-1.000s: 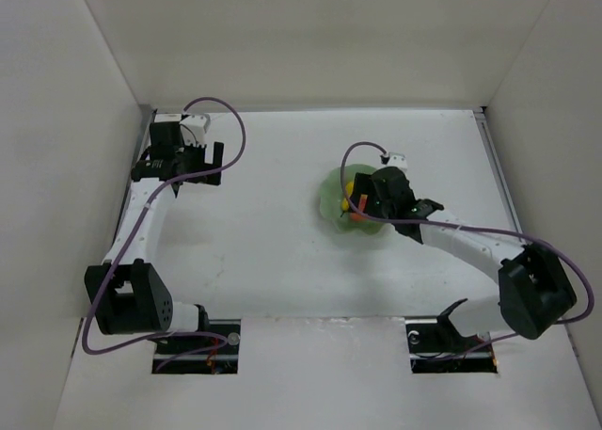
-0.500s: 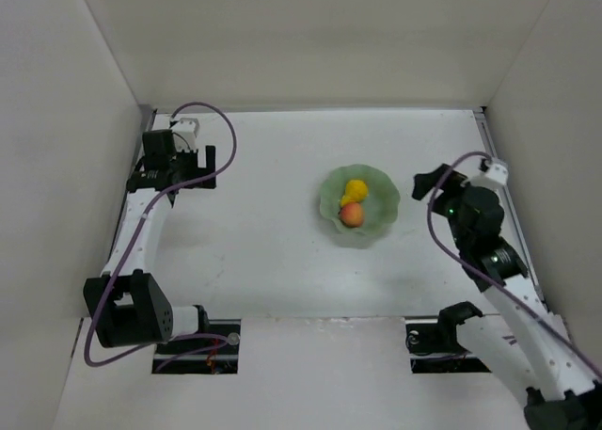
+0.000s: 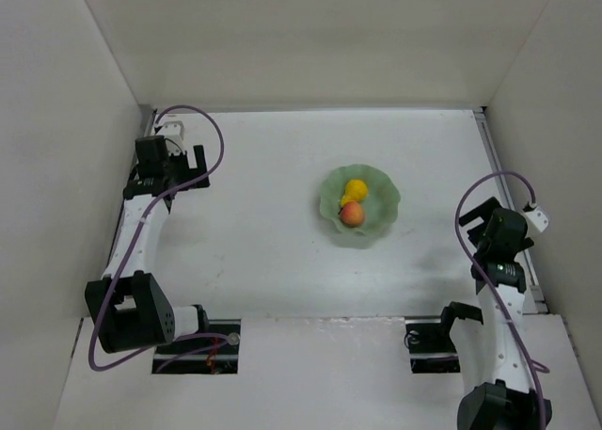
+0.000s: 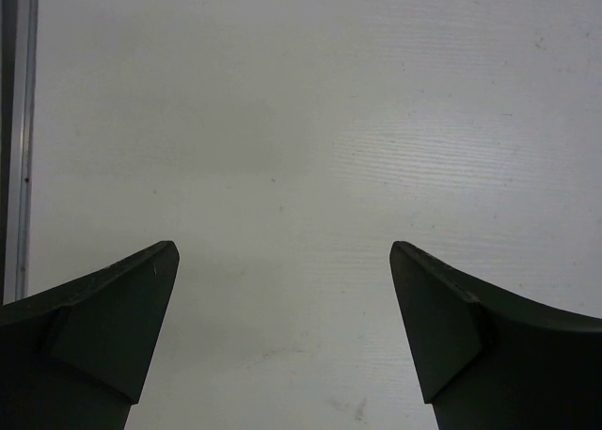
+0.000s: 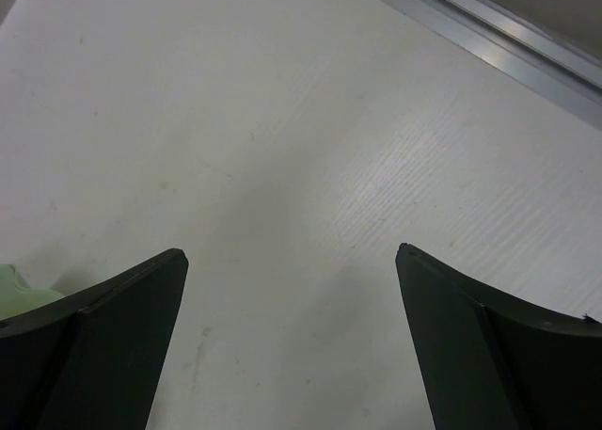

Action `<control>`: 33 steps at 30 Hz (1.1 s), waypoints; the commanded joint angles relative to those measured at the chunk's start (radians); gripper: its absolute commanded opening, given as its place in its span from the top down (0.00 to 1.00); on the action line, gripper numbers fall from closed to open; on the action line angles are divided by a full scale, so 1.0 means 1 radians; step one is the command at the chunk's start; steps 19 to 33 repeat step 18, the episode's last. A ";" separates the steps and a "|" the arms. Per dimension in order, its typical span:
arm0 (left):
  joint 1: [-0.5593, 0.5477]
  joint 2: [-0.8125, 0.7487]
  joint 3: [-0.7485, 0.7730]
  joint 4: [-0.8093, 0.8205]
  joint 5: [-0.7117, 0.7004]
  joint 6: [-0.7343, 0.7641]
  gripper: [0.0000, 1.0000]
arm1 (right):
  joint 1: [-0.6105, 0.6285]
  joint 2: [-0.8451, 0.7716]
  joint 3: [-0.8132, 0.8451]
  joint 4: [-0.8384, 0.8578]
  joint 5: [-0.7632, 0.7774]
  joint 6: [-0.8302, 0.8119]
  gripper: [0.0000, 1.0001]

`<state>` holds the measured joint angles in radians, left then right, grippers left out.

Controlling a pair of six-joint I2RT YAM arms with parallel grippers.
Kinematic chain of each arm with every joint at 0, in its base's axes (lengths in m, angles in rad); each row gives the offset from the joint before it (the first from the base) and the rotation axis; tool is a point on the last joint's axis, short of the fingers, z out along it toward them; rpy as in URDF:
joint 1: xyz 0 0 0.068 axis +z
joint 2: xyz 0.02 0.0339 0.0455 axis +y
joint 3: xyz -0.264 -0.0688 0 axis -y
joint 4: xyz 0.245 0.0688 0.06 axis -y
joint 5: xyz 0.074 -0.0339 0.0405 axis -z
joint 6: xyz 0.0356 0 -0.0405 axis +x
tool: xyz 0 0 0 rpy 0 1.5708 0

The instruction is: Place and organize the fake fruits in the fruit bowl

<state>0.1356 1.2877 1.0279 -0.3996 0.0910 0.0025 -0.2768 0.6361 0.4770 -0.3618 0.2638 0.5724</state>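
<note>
as fruits [image 3: 352, 214] fill bowl [image 3: 384, 204], right tool [image 5: 292, 259] apart

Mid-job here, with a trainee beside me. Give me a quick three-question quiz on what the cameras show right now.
1. True or false: the yellow fruit and the red-orange fruit both lie inside the fruit bowl.
2. Pick one. The right hand is: A) shut on a fruit; B) open, with nothing between its fingers; C) resting inside the bowl.
3. In the top view, which fruit lies closer to the bottom edge of the picture?

Key: 1 true. 2 B. 3 the red-orange fruit.
</note>
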 commanded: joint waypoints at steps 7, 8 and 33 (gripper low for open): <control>0.003 -0.021 -0.003 0.062 0.009 -0.027 0.00 | -0.012 -0.081 -0.052 0.046 0.008 0.046 0.00; 0.002 -0.021 0.001 0.059 0.009 -0.029 0.00 | -0.015 -0.076 -0.052 0.050 0.005 0.043 0.00; 0.003 -0.025 0.028 0.025 0.012 -0.033 0.00 | 0.001 -0.041 -0.048 0.053 -0.005 0.047 0.00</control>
